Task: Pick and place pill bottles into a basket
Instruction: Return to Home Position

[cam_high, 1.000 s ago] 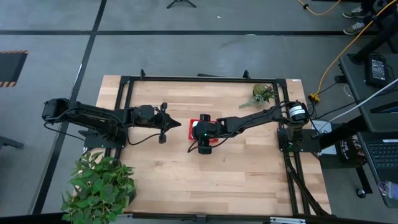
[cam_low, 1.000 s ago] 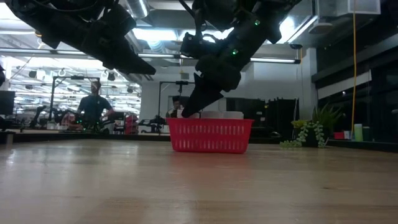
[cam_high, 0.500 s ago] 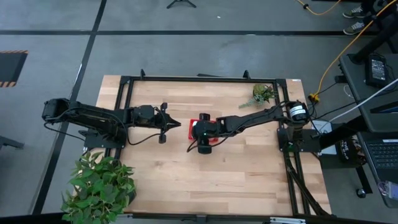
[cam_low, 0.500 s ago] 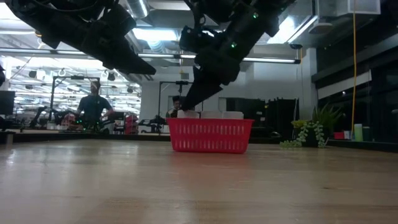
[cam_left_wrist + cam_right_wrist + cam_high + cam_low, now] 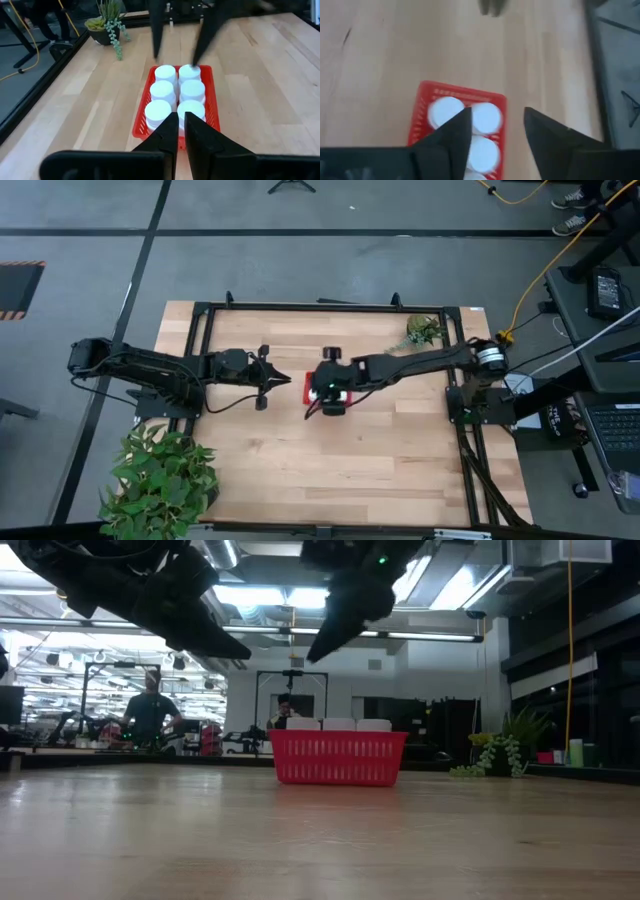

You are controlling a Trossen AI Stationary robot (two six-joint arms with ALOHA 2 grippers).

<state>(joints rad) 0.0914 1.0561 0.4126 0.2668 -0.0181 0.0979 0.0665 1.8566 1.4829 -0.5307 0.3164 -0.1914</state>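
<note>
The red basket (image 5: 338, 758) stands on the table near its middle and also shows in the left wrist view (image 5: 216, 107). Six white pill bottles (image 5: 171, 93) stand upright in it in two rows, caps up; their tops show above the rim in the low view (image 5: 338, 725). My right gripper (image 5: 314, 656) hangs open and empty well above the basket, and its wrist view looks down on the bottles (image 5: 483, 120). My left gripper (image 5: 178, 131) is shut and empty, raised to the left of the basket and pointing at it.
A small potted plant (image 5: 424, 330) stands at the table's far right corner, and a large leafy plant (image 5: 158, 480) stands at the near left corner. A black frame (image 5: 205, 310) runs around the table. People (image 5: 150, 715) are in the room behind.
My right gripper has risen from the level of the bottle caps at the basket's left end to well above the basket. The basket and bottles have stayed put.
</note>
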